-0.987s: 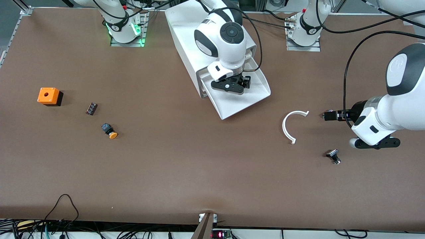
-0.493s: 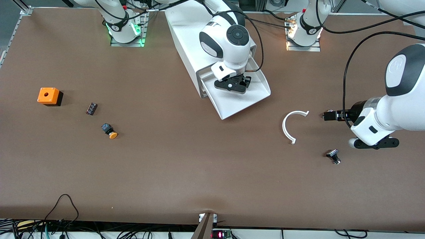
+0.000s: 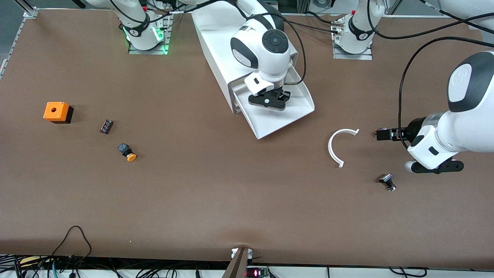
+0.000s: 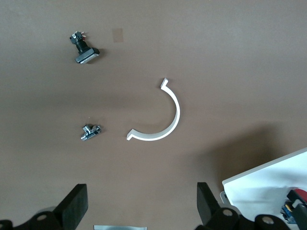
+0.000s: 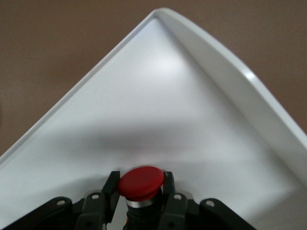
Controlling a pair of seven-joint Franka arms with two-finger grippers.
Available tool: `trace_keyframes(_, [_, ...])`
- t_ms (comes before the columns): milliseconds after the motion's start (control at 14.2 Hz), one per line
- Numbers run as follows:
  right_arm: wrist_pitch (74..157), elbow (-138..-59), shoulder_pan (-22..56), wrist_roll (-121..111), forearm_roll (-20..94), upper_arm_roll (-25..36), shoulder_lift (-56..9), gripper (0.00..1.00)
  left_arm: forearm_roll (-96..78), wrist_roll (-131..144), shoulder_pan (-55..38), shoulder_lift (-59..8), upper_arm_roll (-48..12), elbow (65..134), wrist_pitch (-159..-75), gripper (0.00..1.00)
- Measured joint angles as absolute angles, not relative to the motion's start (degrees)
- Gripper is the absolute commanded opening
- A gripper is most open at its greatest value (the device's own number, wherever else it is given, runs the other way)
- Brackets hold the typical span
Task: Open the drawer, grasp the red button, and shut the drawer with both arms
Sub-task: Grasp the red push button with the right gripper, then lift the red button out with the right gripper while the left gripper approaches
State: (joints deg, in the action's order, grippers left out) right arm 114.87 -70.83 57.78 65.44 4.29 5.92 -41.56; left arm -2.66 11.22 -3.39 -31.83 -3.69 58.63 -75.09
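Right gripper (image 5: 140, 194) is clamped on the red button (image 5: 141, 181) inside the open drawer (image 3: 278, 116); left gripper (image 4: 141, 208) waits wide open, empty, over the table's left-arm end.

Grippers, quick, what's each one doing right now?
Right gripper: shut on the small red mushroom-cap button in the white plastic drawer.
Left gripper: open, empty, over the table.

The button (image 5: 141, 182) sits in the drawer (image 3: 297, 110) (pulled out of its cabinet (image 3: 216, 42)).
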Motion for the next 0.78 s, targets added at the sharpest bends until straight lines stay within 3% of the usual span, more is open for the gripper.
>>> trace_keyframes(352, [110.6,-70.21,52.61,58.15,5.05,6.34,-37.22,0.0,-2.66,17.12,-4.17,-32.04,-4.21,61.28,-82.25,1.0])
trace_keyframes(775, [96.93,-69.95,38.16,31.66,8.01,7.01,-30.9,0.0,-2.64,34.86,-5.91,-31.85,-10.28,73.06,-97.68,1.0])
